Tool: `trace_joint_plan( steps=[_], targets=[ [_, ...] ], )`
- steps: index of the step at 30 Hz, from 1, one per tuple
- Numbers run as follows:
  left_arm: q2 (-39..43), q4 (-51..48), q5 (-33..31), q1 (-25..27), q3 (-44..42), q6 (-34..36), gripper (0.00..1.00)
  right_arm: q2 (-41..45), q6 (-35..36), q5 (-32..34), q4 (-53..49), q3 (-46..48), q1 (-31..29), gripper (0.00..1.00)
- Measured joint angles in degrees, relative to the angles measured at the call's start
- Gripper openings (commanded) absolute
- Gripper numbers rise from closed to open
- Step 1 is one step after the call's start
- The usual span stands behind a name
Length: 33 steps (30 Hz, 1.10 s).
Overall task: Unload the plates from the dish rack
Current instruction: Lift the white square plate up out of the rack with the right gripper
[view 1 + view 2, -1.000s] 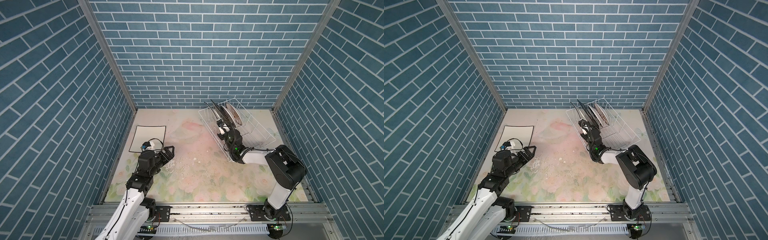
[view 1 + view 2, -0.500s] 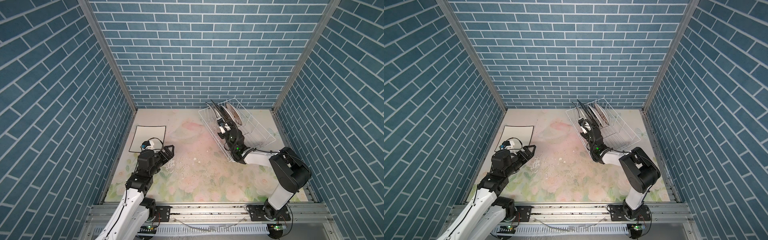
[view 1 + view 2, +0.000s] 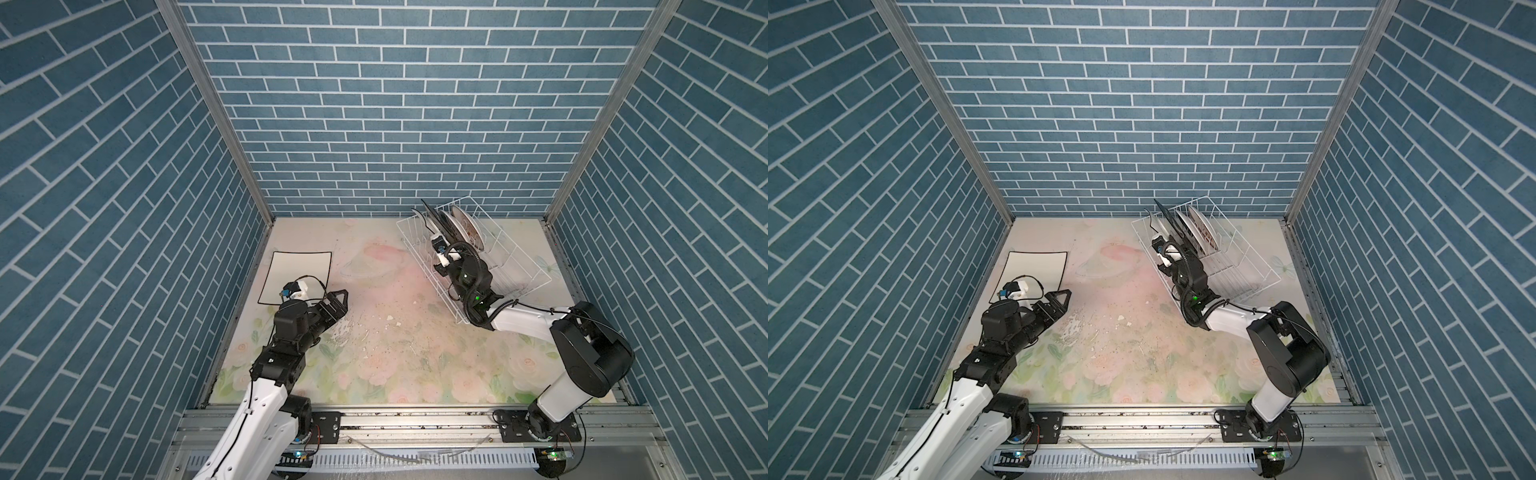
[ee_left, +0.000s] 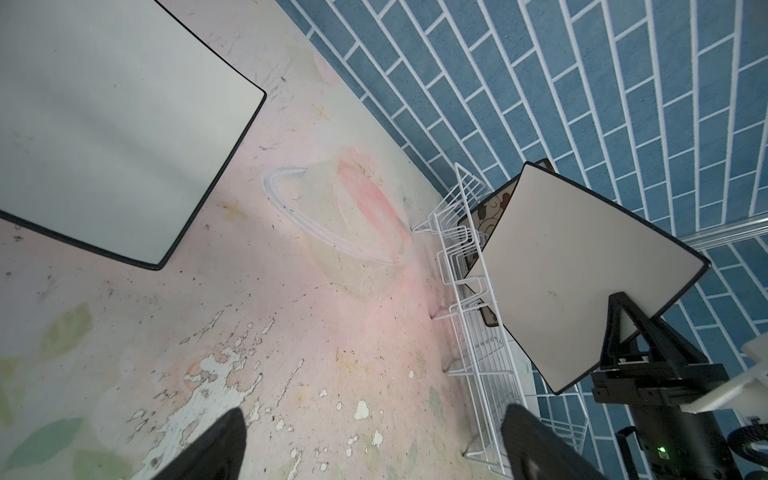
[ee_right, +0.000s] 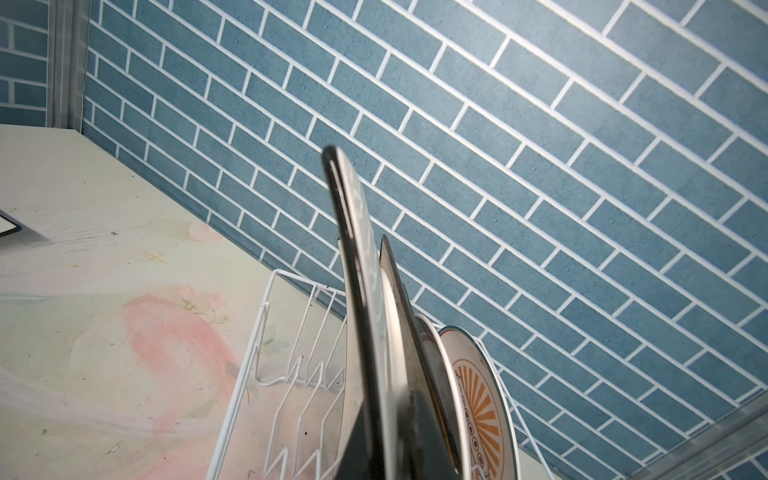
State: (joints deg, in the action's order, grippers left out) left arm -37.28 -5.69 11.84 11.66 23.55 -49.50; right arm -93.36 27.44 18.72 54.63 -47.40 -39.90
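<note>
The white wire dish rack (image 3: 521,270) (image 3: 1246,270) stands at the back right, and several plates stand on edge at its far end. My right gripper (image 3: 442,257) (image 5: 390,449) is shut on the near edge of a square black-rimmed white plate (image 4: 582,270) (image 5: 359,282), held upright at the rack's left end. Behind it stand a flowered square plate (image 4: 490,212) and round plates with an orange sunburst (image 5: 478,395) (image 3: 467,226). A plain white square plate (image 3: 297,270) (image 4: 104,124) lies flat at the left. My left gripper (image 3: 338,301) (image 4: 374,440) hovers open beside it, holding nothing.
Blue brick walls close in the back and both sides. The floral table top (image 3: 386,332) between the flat plate and the rack has flaking paint. The near part of the rack (image 3: 1237,286) holds only bare prongs.
The right arm's elbow has swung out to the right while its gripper keeps hold of the square plate at nearly the same spot. The left arm has not moved.
</note>
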Motion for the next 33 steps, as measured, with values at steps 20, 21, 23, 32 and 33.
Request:
trace_joint_plan(
  steps=[20, 21, 23, 32, 33],
  targets=[
    [3.04, 0.37, 0.00, 0.00, -0.94, -0.02, 0.98, 5.31, 3.08, -0.55, -2.84, 0.00, -1.64, 0.00],
    [3.04, 0.35, 0.00, 0.00, -0.98, -0.02, 0.98, 5.38, 3.13, -0.55, -2.80, 0.00, -1.68, 0.00],
    [3.06, 0.39, 0.00, 0.00, -1.01, -0.02, 0.98, 5.44, 3.41, -0.57, -2.91, 0.00, -1.79, 0.00],
    [3.21, 0.85, 0.02, 0.00, -1.73, -0.09, 0.98, 7.78, 3.15, -1.86, -3.91, 0.00, -3.26, 0.00],
    [3.21, 0.85, 0.02, 0.00, -1.81, -0.13, 0.98, 8.15, 2.34, -2.43, -4.66, 0.00, -3.63, 0.00]
  ],
)
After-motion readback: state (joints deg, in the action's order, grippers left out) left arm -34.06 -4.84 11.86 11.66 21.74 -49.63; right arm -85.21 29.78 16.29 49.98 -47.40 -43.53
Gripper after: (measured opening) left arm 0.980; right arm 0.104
